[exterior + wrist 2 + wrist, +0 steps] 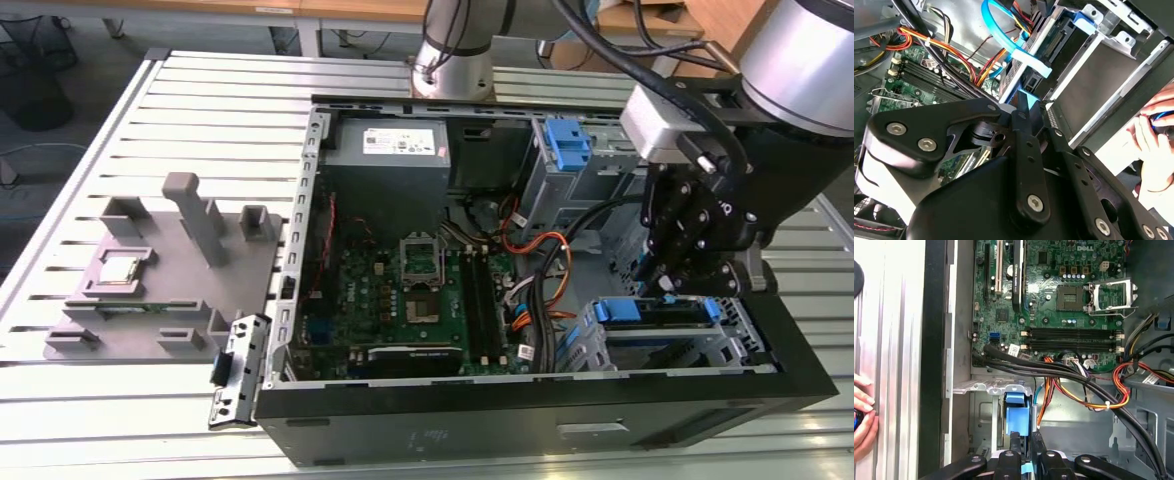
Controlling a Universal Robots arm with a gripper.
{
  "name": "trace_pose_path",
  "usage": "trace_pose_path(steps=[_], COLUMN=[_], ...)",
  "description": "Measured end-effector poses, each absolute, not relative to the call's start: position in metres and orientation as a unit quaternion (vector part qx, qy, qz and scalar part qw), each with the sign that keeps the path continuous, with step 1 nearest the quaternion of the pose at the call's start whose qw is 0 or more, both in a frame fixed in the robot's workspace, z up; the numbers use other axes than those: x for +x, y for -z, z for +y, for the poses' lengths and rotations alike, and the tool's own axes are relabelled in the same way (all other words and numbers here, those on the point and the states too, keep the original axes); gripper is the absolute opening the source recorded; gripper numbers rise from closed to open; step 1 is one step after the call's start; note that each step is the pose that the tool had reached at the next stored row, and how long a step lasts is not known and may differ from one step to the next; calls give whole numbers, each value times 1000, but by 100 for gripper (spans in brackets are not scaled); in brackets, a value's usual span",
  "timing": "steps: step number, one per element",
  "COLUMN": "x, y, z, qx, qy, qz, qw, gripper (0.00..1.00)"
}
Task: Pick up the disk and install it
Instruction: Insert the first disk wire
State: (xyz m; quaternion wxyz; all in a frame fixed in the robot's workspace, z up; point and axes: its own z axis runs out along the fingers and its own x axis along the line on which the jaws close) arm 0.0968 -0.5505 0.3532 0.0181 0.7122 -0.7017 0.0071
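Gripper (1024, 442) at lower centre of the first wrist view seems clamped on the disk (1017, 415)'s blue tab, so keep it square to the drive bay (667, 345).

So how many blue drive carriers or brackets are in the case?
2. One upright blue bracket stands on the far metal bay. The other frames the disk at the near bay, under the tool. The arm may hide more.

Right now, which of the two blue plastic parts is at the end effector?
The lower blue carrier in the front drive bay, directly under the end effector; the other blue bracket stands near the power supply.
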Motion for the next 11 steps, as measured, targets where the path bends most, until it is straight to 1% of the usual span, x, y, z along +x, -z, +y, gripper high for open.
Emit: trace_pose_path(steps=[11], x=[116], y=[-353], z=[-549], qx=[712], qy=[-7], qz=[-702], qw=[18], gripper=[24])
